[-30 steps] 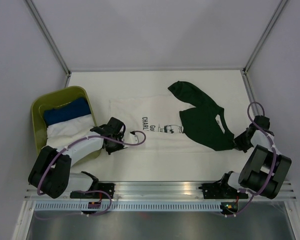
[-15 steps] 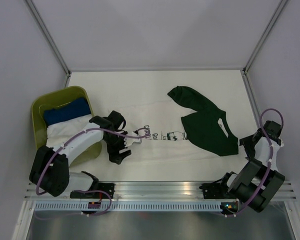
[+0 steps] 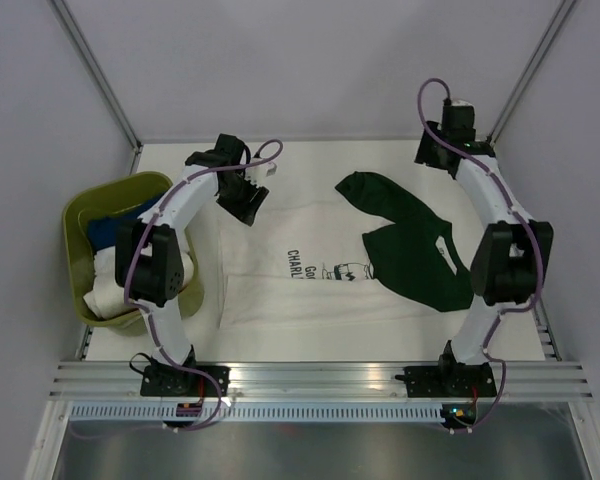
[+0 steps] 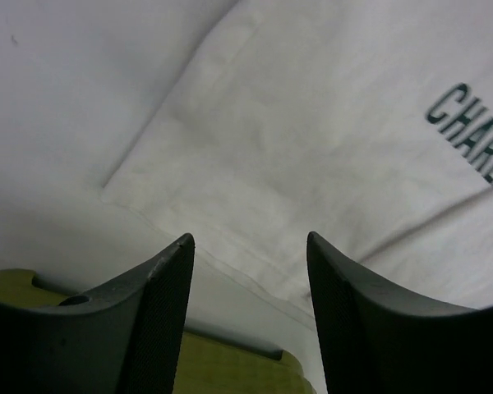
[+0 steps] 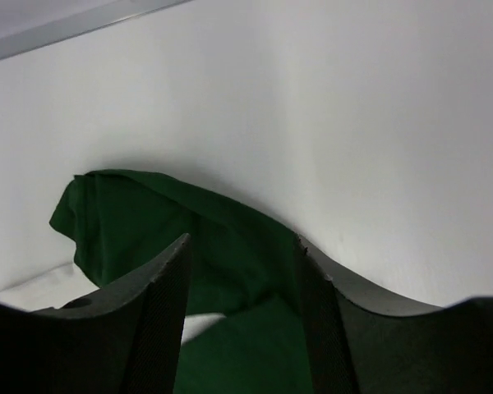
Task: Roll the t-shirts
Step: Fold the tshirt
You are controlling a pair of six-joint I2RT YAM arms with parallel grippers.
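Observation:
A white t-shirt (image 3: 300, 265) with black lettering and a small cartoon print lies mid-table with its near side folded over. Its dark green sleeves lie at its right side, one reaching toward the back. My left gripper (image 3: 247, 198) hovers open over the white shirt's far left corner (image 4: 230, 156), its jaws (image 4: 248, 246) holding nothing. My right gripper (image 3: 432, 152) hangs open above the far right of the table. Its wrist view looks down on the green sleeves (image 5: 230, 246), with nothing between the jaws (image 5: 242, 242).
An olive-green bin (image 3: 78, 215) stands at the table's left edge with a blue bundle (image 3: 102, 230) and a white bundle (image 3: 105, 295) inside; its rim (image 4: 230, 365) shows below the left fingers. Grey walls and metal frame posts enclose the table.
Both arms swung from the near side to the far end of the table. Both grippers went from shut to open. The white shirt now lies spread out further toward the near edge.

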